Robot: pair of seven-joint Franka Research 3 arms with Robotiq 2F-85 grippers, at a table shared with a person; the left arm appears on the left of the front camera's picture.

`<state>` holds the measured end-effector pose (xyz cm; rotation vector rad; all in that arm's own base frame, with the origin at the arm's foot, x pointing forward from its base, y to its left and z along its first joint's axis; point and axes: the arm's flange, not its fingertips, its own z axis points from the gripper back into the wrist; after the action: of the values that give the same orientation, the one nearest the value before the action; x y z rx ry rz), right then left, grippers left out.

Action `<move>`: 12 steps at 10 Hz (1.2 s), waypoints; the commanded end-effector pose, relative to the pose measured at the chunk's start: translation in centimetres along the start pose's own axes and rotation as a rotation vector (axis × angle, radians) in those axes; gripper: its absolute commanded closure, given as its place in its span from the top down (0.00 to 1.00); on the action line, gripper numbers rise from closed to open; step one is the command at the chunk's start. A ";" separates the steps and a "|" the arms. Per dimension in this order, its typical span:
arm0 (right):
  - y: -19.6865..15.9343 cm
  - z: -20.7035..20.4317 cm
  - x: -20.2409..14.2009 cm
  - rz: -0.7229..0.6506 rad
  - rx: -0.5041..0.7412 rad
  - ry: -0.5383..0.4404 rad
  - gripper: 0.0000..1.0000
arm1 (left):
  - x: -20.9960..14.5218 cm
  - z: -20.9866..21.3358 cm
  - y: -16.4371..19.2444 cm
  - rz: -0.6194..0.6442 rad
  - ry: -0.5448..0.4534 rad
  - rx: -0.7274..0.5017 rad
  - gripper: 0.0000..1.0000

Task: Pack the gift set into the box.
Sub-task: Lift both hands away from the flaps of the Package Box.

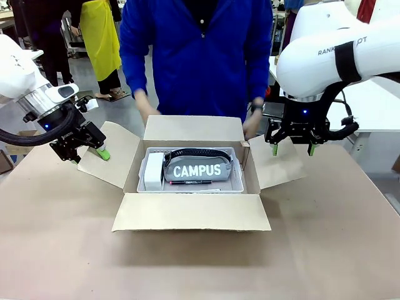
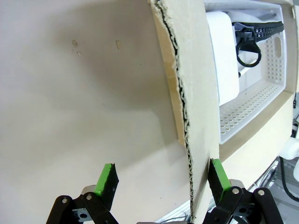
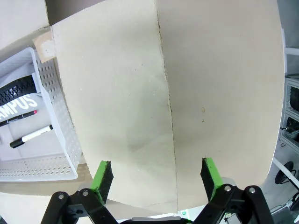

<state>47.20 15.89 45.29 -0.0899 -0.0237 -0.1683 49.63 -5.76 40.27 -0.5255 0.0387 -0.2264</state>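
The gift set (image 1: pixel 197 170) is being held inside the box (image 1: pixel 190 212), lying in a white perforated tray (image 1: pixel 237 184). The box is sitting mid-table (image 1: pixel 62 256), toward the far edge. The left gripper (image 1: pixel 89 155) is being held with fingers spread astride the left flap (image 2: pixel 196 93). The right gripper (image 1: pixel 292 150) is likewise being held agape, over the right flap (image 3: pixel 117 93).

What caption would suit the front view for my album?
The gift set sits inside the open box, with the left hand and right hand open at its side flaps.
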 end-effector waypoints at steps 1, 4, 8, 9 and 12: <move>-2.0 3.1 -1.0 0.037 0.065 -0.033 1.00 | -1.7 2.7 -1.5 -0.049 -0.015 -0.065 1.00; -15.4 8.6 -4.0 0.048 0.552 0.109 1.00 | -9.1 12.8 -0.1 -0.147 -0.121 -0.562 1.00; -28.8 2.0 -6.8 -0.063 1.091 0.073 1.00 | -14.1 15.7 10.8 -0.129 -0.350 -1.086 1.00; -30.0 0.4 -6.9 -0.161 1.142 0.018 1.00 | -14.1 15.0 13.0 -0.050 -0.355 -1.090 1.00; -31.0 1.8 -7.9 -0.090 1.087 0.067 1.00 | -16.3 15.9 12.1 -0.097 -0.340 -1.046 1.00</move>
<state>34.43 -13.85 47.65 1.0345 -0.0696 -0.3145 38.96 16.88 44.75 -1.6348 -0.1813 -0.1458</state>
